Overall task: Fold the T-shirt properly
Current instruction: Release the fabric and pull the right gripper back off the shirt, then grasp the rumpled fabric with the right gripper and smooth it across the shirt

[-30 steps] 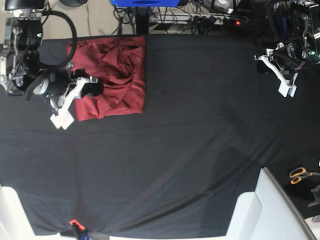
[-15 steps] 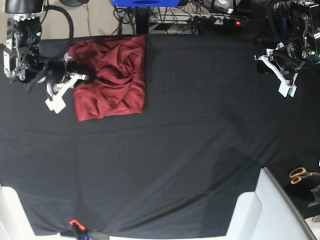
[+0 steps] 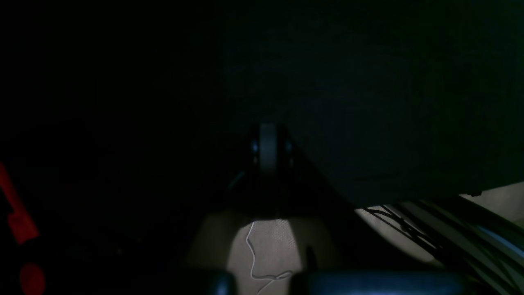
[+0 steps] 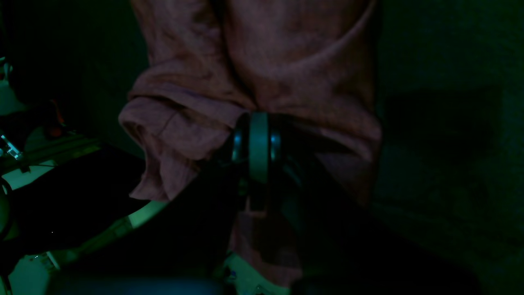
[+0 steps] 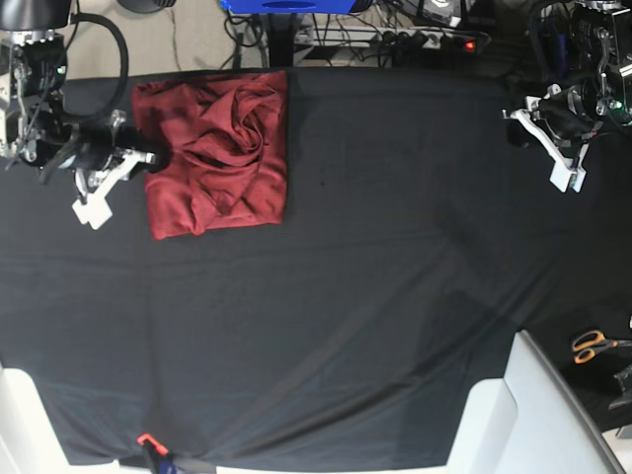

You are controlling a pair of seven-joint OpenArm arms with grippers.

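The T-shirt (image 5: 215, 153) is sitting at the far-left corner of the table (image 5: 375, 296) in the base view, bunched into a rough rectangle w/ a twisty crumple in the middle and smoother fabric along the bottom + right edges. It's lying flat on the black cloth, nothing lifted.

Right gripper (image 5: 99, 193) is just off the shirt's left edge, basically beside it, white fingers pointing down-left and away from the fabric. Jaws look pressed together w/ nothing between them. Right wrist view is super dark/greenish, but you can see the shirt (image 4: 262, 78) filling the top middle, a rolled fold drooping at the left, and the gripper (image 4: 258, 143) in front of it, closed, no cloth pinched afaict.

Left gripper (image 5: 565, 163) is way over on the other side of the table, well apart from the shirt, hovering by the far-right edge. Fingers together too, empty. Left wrist cam is nearly black; only the closed gripper (image 3: 268, 149), black cloth, something bright red at the left edge and a bit of pale floor w/ cables show.

No real containers anywhere. Other stuff includes orange-handled scissors (image 5: 595, 345) off the right edge by the white panel (image 5: 538, 415), and a power strip (image 5: 434, 41) w/ a red light behind the table.
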